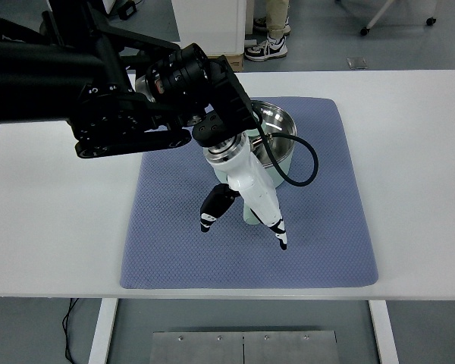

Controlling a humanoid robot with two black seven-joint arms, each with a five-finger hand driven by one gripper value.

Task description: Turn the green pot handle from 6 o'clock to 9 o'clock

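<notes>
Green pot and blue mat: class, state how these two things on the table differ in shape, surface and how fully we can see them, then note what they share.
The green pot is round and hollow; the blue mat is flat and roughly rectangular. The pot's inside is shiny metal; the mat is dull and textured. The left hand and arm cover much of the pot; most of the mat shows. Both rest on the white table, the pot on the mat.

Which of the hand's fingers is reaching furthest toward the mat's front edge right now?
The black-tipped finger on the right of the left hand. It stretches down past the pot handle, while the other visible finger stops shorter, further left on the blue mat.
</notes>
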